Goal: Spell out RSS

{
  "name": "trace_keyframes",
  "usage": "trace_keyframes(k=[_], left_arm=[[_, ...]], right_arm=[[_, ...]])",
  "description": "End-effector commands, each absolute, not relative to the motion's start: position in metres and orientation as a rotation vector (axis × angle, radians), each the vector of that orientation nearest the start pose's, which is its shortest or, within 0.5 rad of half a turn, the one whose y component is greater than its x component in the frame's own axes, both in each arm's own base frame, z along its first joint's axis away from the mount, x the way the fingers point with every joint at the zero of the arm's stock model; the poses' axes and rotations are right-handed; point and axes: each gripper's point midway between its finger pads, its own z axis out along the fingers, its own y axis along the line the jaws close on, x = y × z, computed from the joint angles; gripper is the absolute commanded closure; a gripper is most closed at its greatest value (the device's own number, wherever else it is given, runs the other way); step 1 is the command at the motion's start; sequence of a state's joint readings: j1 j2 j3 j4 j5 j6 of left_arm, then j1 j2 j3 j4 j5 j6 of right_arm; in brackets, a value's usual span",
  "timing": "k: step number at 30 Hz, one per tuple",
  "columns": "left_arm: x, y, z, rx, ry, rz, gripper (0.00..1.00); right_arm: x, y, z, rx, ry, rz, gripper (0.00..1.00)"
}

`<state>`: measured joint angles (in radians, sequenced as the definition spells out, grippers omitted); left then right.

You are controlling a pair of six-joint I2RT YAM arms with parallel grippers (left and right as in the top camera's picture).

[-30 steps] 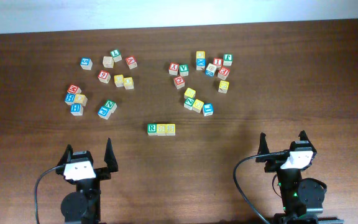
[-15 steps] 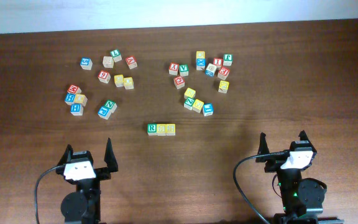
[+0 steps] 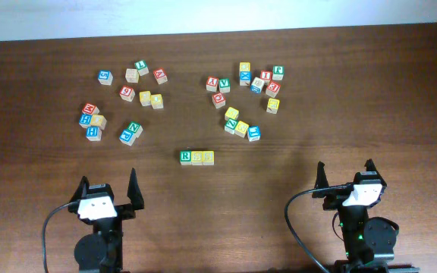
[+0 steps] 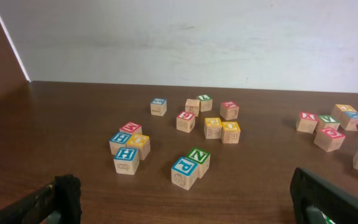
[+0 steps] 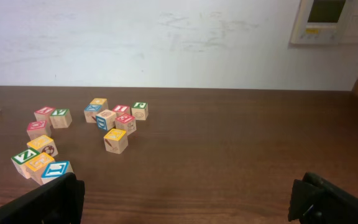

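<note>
Nearest to me, my left claw point(image 3: 109, 180) stands wide open with nothing between its fingers. My right claw point(image 3: 345, 167) is the same, spread wide and empty. Both sit at the near edge of the wooden table point(image 3: 279, 208), well apart from each other. Beyond them, between the two claws and touching neither, three cubes lie in a straight row, side against side. The green R cube point(image 3: 186, 157) is at my left end, then the middle yellow cube point(image 3: 197, 158), then the end yellow cube point(image 3: 209, 157). I cannot read the yellow faces from overhead. Farther out, a left cluster point(image 3: 145, 98) of red, blue, yellow and green cubes lies scattered, and a right cluster point(image 3: 232, 114) likewise. Past them the table meets a pale wall point(image 3: 203, 15).
</note>
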<state>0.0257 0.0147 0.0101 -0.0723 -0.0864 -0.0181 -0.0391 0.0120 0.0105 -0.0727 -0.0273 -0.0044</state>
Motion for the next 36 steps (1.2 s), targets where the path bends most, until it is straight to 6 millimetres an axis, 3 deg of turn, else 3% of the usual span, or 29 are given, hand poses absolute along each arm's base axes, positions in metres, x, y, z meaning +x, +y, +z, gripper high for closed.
trace_keyframes(k=[1, 14, 27, 36], left_arm=[[0.245, 0.02, 0.157, -0.081, 1.645, 0.086, 0.01], [0.245, 0.02, 0.157, -0.081, 1.645, 0.086, 0.01], [0.245, 0.02, 0.157, -0.081, 1.645, 0.086, 0.01], [0.245, 0.02, 0.157, -0.081, 1.645, 0.086, 0.01]], right_arm=[[0.246, -0.002, 0.156, -0.008, 1.647, -0.005, 0.02], [0.246, 0.006, 0.156, -0.032, 1.649, 0.014, 0.02], [0.246, -0.006, 0.155, 0.028, 1.652, -0.013, 0.02], [0.246, -0.003, 0.155, 0.015, 1.652, -0.001, 0.02]])
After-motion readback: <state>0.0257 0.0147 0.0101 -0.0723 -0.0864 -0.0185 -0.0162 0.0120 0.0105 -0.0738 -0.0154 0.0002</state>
